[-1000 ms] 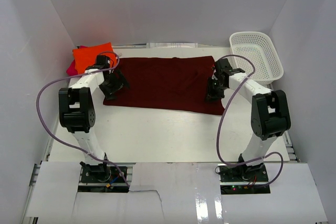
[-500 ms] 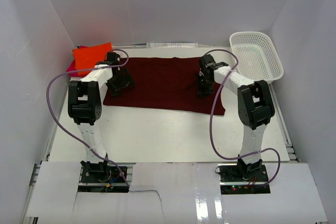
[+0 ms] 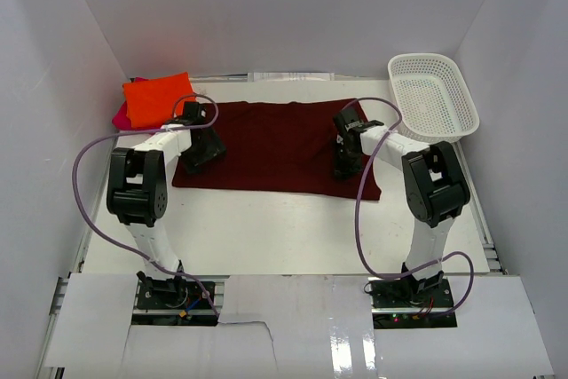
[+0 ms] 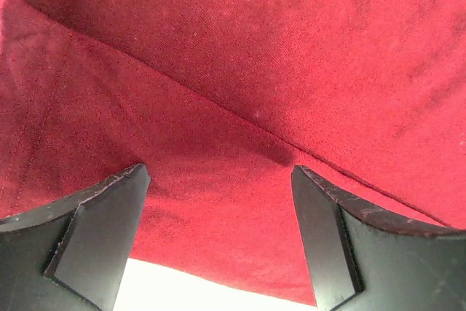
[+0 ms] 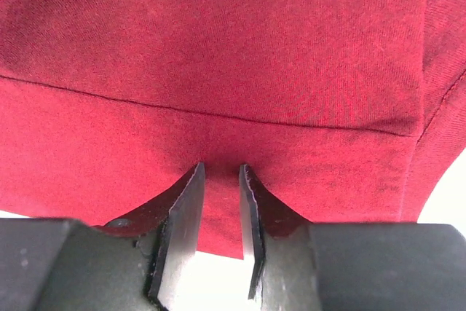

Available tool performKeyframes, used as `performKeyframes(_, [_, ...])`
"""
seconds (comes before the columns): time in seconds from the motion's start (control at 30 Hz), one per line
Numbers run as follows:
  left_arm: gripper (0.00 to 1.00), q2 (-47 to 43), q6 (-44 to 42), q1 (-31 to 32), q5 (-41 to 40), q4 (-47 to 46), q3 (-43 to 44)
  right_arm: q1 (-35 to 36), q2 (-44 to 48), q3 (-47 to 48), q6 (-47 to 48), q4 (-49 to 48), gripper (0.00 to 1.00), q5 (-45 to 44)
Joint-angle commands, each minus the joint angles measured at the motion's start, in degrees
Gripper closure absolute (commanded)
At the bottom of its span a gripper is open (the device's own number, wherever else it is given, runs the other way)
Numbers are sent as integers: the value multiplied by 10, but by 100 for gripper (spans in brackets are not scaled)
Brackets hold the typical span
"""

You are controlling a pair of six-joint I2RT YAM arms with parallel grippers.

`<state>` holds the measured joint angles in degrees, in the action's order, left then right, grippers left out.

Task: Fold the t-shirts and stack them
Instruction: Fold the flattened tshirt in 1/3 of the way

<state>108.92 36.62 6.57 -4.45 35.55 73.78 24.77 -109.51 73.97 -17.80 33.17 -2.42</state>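
I judge the step in hand to be folding the maroon t-shirt (image 3: 275, 144). To do it well, I want both sets of fingers to take the near hem at the same depth, rise together and carry it level toward 12 o'clock, so the crease runs straight. The left side must clamp before any lift.

My left fingers (image 4: 95, 231) are spread wide and released. They grasp nothing and hang low over the cloth, where a folded edge runs from 10 o'clock to 4 o'clock in the wrist view. A sliver of white counter (image 4: 204, 289) shows below the hem at 6 o'clock.

My right fingers (image 5: 178, 216) are drawn almost together, with only a thin slit between them. Their tips sit at the shirt's near hem, just under a stitched seam. I cannot tell whether they have nipped cloth or only touch it.

From above, the maroon shirt lies spread flat at the middle of the counter, with the left fingers on its 9 o'clock end and the right ones toward its 3 o'clock end.

The orange t-shirt (image 3: 158, 95) sits folded at 10 o'clock on top of the magenta t-shirt (image 3: 118, 117), which peeks out beneath it. The white mesh basket (image 3: 469, 108) stands at 2 o'clock, well apart.
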Motion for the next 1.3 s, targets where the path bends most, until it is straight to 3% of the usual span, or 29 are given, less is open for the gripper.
performKeyframes(0.0, [9,-12,38,1,-7,24,-83,25,-11,-57,-21,39,68,-2])
performKeyframes(0.3, [9,-119,65,23,16,16,-219,78,79,-172,-59,60,69,-12])
performKeyframes(0.6, [10,-231,70,30,15,83,-260,84,207,-269,-87,98,68,-43])
performKeyframes(0.87, [10,-235,61,30,13,93,-259,84,234,-285,-81,117,66,-56])
performKeyframes(1.03, [10,-251,53,31,8,110,-228,84,252,-232,-74,148,66,-68])
performKeyframes(1.27, [9,-238,15,32,-6,195,-41,84,270,-40,-47,214,58,-92])
